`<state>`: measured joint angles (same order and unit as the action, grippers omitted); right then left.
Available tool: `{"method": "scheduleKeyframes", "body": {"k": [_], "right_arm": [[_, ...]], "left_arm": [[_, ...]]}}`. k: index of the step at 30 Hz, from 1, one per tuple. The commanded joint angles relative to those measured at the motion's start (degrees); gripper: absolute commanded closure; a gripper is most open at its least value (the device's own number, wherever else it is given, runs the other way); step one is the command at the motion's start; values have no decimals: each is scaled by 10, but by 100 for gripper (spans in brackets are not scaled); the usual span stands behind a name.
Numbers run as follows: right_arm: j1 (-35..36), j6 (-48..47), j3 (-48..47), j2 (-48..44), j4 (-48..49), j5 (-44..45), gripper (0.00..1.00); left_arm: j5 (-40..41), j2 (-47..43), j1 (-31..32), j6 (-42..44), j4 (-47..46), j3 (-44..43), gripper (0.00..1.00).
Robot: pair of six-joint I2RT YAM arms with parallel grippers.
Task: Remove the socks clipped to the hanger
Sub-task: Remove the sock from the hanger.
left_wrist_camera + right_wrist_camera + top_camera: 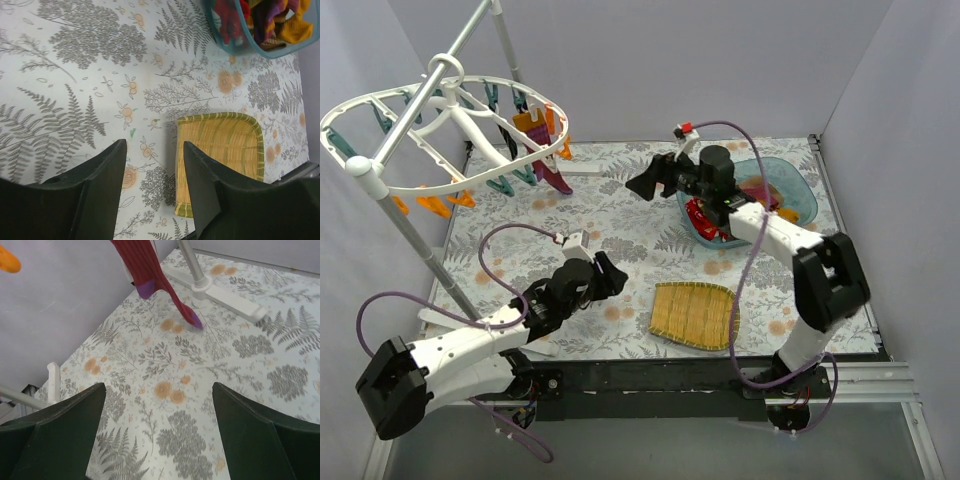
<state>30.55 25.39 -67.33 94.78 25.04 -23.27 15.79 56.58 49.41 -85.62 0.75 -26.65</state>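
**Most socks are off, two are left on the hanger**

The flowered worktop (620, 215) carries everything. At its far left the hanger (490, 80) hangs from the pole stand (420, 235), tilted, with its low end toward the middle of the worktop.

At the far right stands a blue bowl (800, 180). It holds a heap of socks (705, 215) in red, purple and yellow-orange, which the left wrist view also shows. I judge that these are the ones already taken off. A woven tray (693, 315) lies near the front edge with nothing on it.

As far as I can see, two socks remain on the hanger, both at its low right end: a maroon sock (552, 172) with a purple toe that hangs down almost to the worktop, and an orange sock (532, 128) just behind it. The other orange and teal clips (435, 205) look bare, so the task seems near its end.

The right end effector (642, 182) is raised between the bowl and the hanger. It points at the maroon sock, its fingers are spread wide and nothing is between them. The left end effector (610, 272) is low over the middle of the worktop, its fingers are partly apart and they hold nothing.
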Motion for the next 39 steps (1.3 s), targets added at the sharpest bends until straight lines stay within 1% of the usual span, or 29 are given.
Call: {"method": "scheduleKeyframes", "body": {"k": [1, 3, 4, 5, 6, 7, 8, 9, 10, 12, 13, 15, 17, 18, 22, 27, 33, 39], "right_arm": [[25, -14, -154, 121, 99, -61, 5], [37, -14, -211, 174, 105, -64, 5], [40, -13, -240, 228, 106, -68, 5], [43, -10, -302, 253, 106, -71, 5], [46, -6, -334, 280, 103, -74, 5], [47, 2, -365, 331, 99, -75, 4], [49, 6, -436, 357, 95, -76, 4], [51, 12, -466, 382, 92, -78, 4], [52, 24, -499, 427, 91, -78, 2], [58, 33, -573, 466, 94, -71, 2], [59, 38, -588, 496, 106, -66, 2], [68, 38, -612, 523, 120, -45, 1], [73, 34, -608, 533, 155, -23, 2], [79, 34, -605, 543, 169, -7, 2], [90, 41, -619, 576, 210, 27, 1], [108, 49, -642, 613, 250, 62, 2], [126, 46, -663, 639, 260, 97, 2], [130, 48, -677, 654, 281, 138, 2]], "left_arm": [[78, -51, 2, -44, 131, 6, 51], [97, -66, 1, -57, 160, 0, 51], [104, -71, 1, -61, 187, -4, 51], [114, -77, 2, -69, 199, -5, 51], [118, -81, 1, -73, 209, -8, 51], [122, -88, 0, -77, 232, -16, 50], [125, -90, 0, -81, 243, -19, 50], [126, -91, 0, -81, 259, -23, 50], [125, -93, 0, -81, 267, -35, 50], [123, -96, 0, -82, 293, -45, 50], [124, -99, -1, -85, 304, -51, 50], [127, -108, 0, -93, 345, -70, 50], [130, -131, -1, -99, 373, -88, 50], [132, -141, 0, -103, 402, -95, 50], [131, -182, 0, -129, 454, -132, 51], [151, -195, 0, -152, 524, -184, 52], [165, -206, -1, -157, 551, -214, 52], [156, -205, -1, -158, 542, -214, 53]]}}
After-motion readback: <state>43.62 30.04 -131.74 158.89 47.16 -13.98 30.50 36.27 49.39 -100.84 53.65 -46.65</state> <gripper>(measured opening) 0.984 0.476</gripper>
